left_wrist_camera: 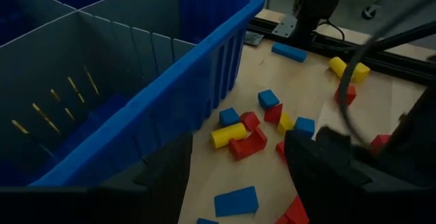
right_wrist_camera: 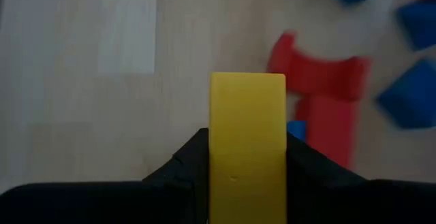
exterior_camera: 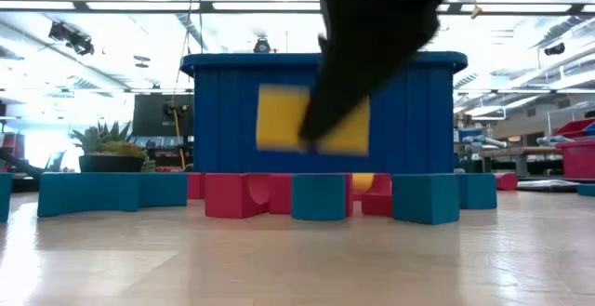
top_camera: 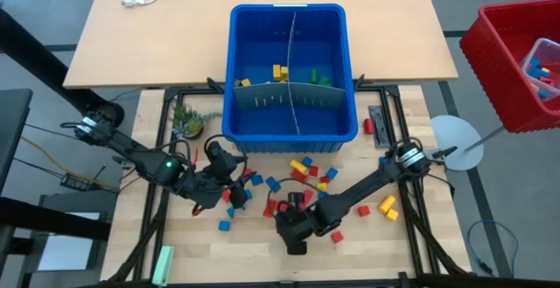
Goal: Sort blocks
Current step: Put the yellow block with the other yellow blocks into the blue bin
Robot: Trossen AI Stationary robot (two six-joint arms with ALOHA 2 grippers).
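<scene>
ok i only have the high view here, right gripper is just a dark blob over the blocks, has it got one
Observer: Yes. In the right wrist view, the right gripper is shut on a yellow block, a finger on each side.
Operator: is it off the table yet
Observer: The low view shows that yellow block well above the red and blue blocks lying on the wood, in front of the blue bin.
Operator: and the left one
Observer: The left gripper is open and holds nothing; its wrist view looks past the bin wall at loose blocks, a yellow one against a red one.
</scene>
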